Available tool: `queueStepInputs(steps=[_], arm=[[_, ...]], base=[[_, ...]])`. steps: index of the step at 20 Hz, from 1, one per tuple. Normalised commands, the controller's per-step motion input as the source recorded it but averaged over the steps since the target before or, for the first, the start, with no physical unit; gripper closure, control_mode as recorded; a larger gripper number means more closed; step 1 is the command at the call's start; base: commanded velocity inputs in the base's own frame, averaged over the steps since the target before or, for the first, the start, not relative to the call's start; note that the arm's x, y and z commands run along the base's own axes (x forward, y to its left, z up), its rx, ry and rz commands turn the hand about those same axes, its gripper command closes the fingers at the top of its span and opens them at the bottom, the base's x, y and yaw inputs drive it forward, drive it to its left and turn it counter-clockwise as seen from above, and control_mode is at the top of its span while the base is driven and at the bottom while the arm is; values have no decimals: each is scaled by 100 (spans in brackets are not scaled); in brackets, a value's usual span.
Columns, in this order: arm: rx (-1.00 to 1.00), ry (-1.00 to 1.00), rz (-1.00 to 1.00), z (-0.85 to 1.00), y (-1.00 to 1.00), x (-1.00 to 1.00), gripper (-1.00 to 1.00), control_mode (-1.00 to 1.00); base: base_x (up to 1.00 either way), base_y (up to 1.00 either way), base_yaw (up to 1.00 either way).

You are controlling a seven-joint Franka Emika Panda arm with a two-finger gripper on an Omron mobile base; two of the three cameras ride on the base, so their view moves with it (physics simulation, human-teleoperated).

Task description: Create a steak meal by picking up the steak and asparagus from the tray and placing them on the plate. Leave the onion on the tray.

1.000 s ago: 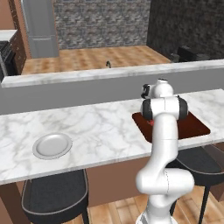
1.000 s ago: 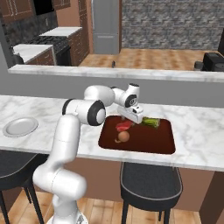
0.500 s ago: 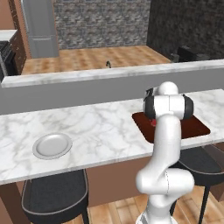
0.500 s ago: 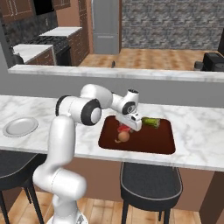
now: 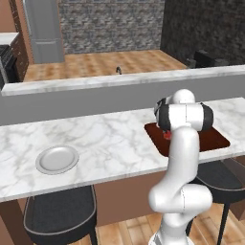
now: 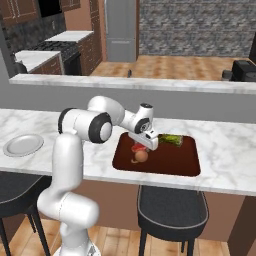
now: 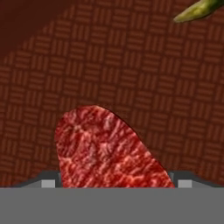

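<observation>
Steak [image 7: 107,151] lies flat on the tray [image 7: 131,78], directly under the pincer [image 6: 143,145]; pincer's opening cannot be told.

I'm looking at a home kitchen, rendered. A white marble tabletop [image 5: 110,141] is running as a breakfast bar, with dark padded stools [image 5: 60,215] sitting under it. A stove [image 6: 47,47] and wood cabinets [image 6: 80,52] are standing behind, a grey fridge [image 6: 120,27] beyond, wood flooring [image 5: 100,64], stone back wall [image 5: 110,26].
</observation>
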Motion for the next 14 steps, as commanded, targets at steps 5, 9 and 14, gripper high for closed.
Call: queueStepInputs(steps=[5,9,14], arm=[[3,-7,0,44,0,0,100,-100],[0,-6,0,78,17,0,100,-100],[0,-1,1,74,32,-3,100,-100]], base=[[0,0,0],[0,0,0],[0,0,0]])
